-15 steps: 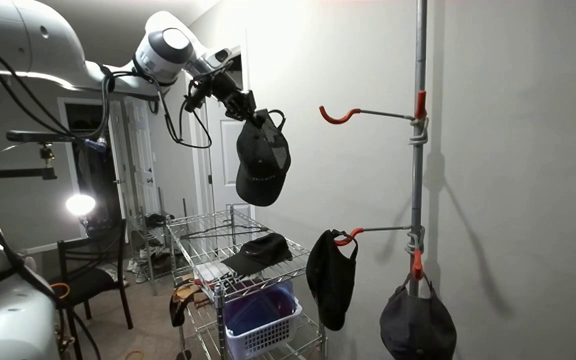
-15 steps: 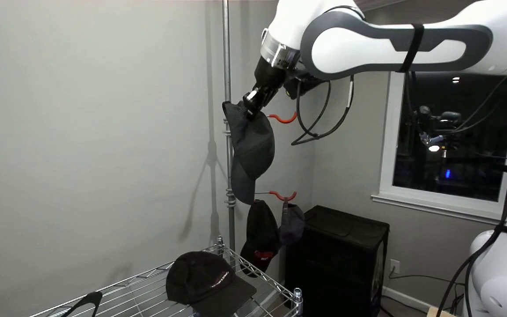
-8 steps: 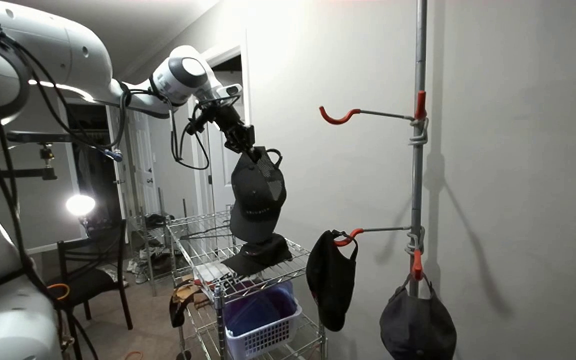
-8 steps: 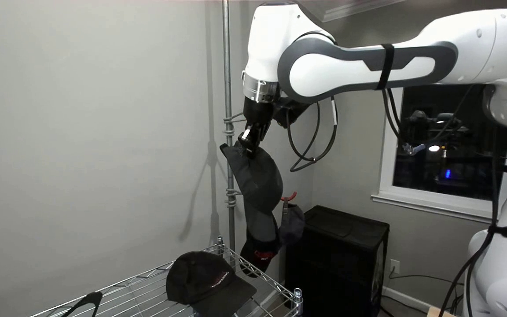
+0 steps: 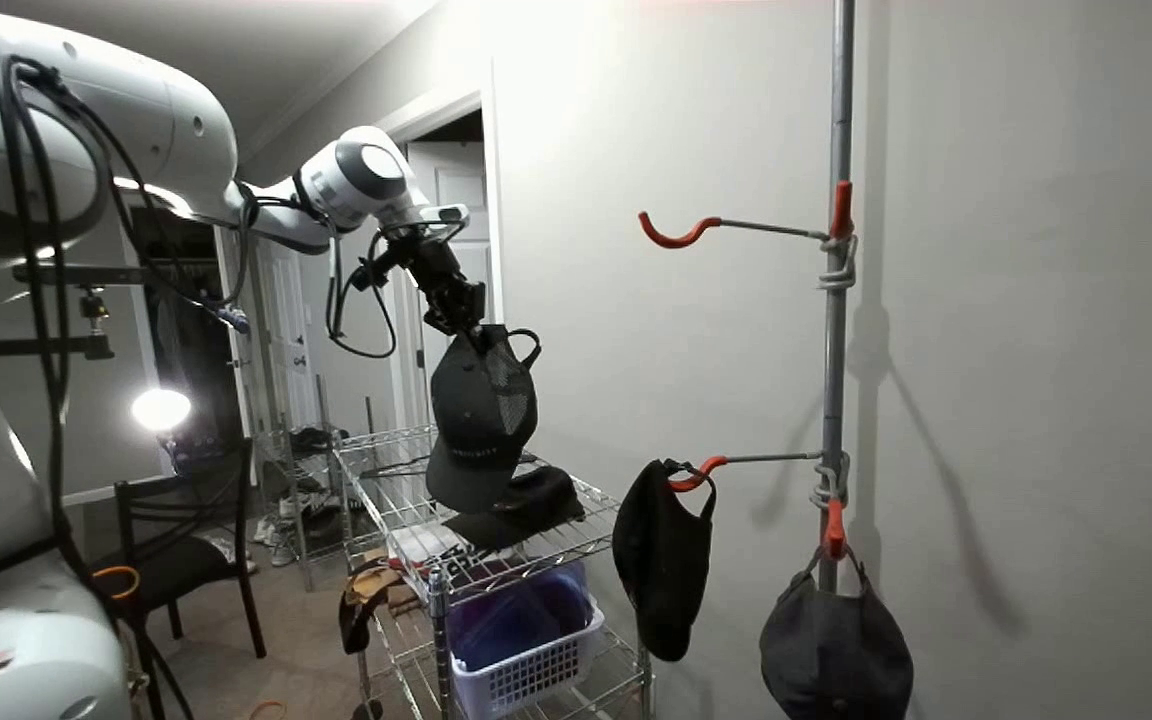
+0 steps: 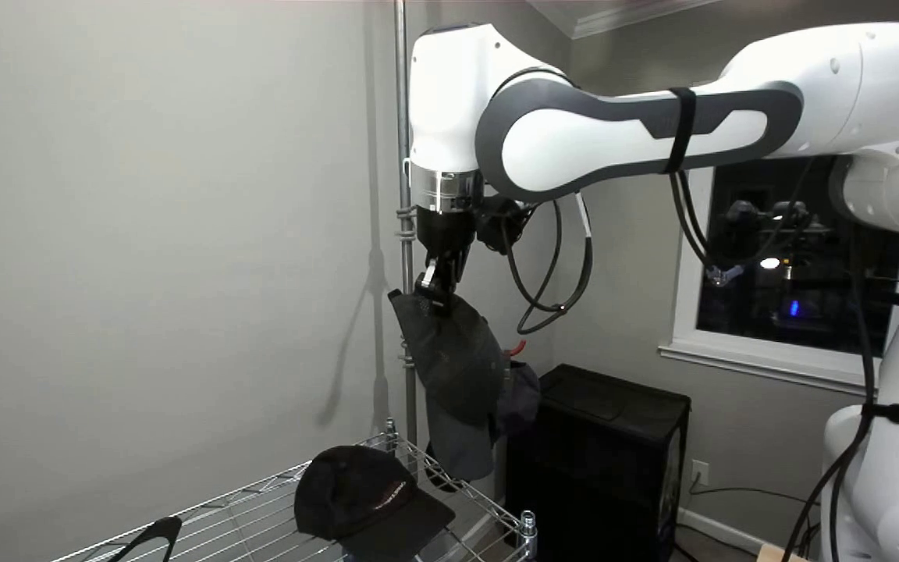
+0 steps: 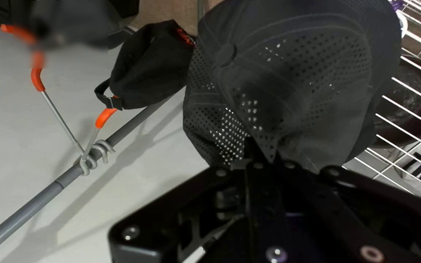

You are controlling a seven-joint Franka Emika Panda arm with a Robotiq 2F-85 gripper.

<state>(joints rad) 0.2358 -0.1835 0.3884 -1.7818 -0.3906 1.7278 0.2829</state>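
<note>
Tool [image 7: 263,151] pinched tight on dark grey cap [image 7: 287,84], perforated panels [image 7: 336,60], brim [image 5: 468,482] hanging downward

Charcoal baseball cap [image 5: 468,405], perforated back panels, small pale lettering above the brim, pinched at the back, hanging in midair, brim downward, near the wire shelf [image 6: 498,509], whether over or beside it hard to tell

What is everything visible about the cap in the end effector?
The dark grey cap looks like fabric, with stitched seams, a top button, perforated panels, small unreadable lettering above the brim and a strap loop at the back. The end effector is shut on it, pinching the crown towards the rear; it hangs brim-down midair, near the wire shelf. Nothing else visibly touches it.
</note>
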